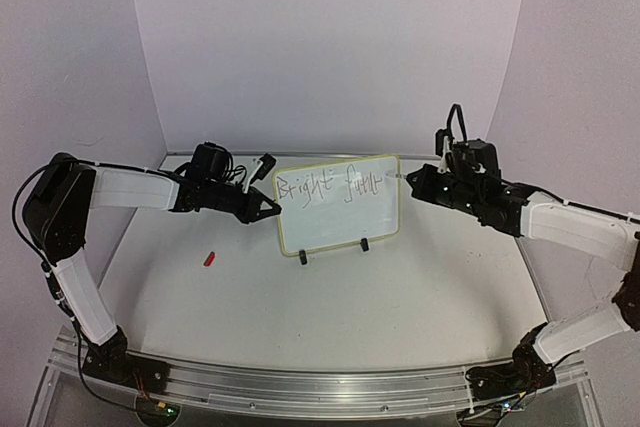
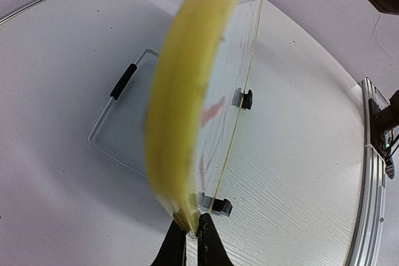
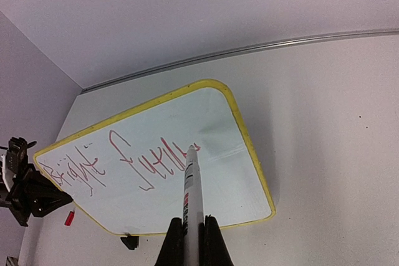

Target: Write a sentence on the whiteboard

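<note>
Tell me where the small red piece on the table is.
In the top view, the small red piece lies on the left of the table, toward the near edge from the left pincer and the whiteboard.

In the left wrist view the whiteboard [image 2: 177,110] stands edge-on at centre. Its yellow rim is a blurred smear whose top runs off the upper edge, and the sentence [image 2: 212,111] shows there only as unreadable red streaks. The left claw [image 2: 192,225] is cut by the lower edge, with only its fingertips showing. In the right wrist view the marker [image 3: 192,179] has its lower barrel hidden between the fingers of the right claw [image 3: 190,223], which is itself cropped at the bottom. From the top camera the second word is too thin to read. A red scrap [image 1: 209,258] on the desk [image 1: 350,307], left of centre, is too small to name.
</note>
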Action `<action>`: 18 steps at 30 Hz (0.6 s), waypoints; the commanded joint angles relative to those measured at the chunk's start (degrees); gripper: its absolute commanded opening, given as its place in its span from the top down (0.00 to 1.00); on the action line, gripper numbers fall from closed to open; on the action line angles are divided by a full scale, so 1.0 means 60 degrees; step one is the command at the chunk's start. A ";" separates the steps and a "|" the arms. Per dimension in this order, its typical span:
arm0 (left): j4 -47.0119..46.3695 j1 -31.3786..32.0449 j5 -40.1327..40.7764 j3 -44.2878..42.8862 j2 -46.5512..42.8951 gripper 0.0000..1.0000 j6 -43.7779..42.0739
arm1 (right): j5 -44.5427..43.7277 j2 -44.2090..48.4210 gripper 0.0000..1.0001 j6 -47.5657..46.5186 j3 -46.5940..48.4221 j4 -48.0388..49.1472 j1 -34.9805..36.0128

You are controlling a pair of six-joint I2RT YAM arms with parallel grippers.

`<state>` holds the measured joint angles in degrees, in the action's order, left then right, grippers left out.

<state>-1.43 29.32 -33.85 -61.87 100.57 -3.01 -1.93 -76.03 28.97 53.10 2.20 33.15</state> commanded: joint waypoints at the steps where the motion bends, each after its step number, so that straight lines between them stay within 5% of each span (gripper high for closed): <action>1: 0.0448 -0.0079 0.0909 -0.0108 0.0041 1.00 -0.0283 | -0.0018 -0.0240 1.00 0.0100 0.0036 0.0148 -0.0017; 18: 0.0489 -0.0080 0.0935 -0.0139 0.0054 1.00 -0.0305 | -0.0468 -0.0943 1.00 -0.0024 0.0347 0.0147 -0.0017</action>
<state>-1.41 29.32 -33.82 -61.87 100.57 -3.01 -2.38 -80.76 28.97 53.08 2.11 33.15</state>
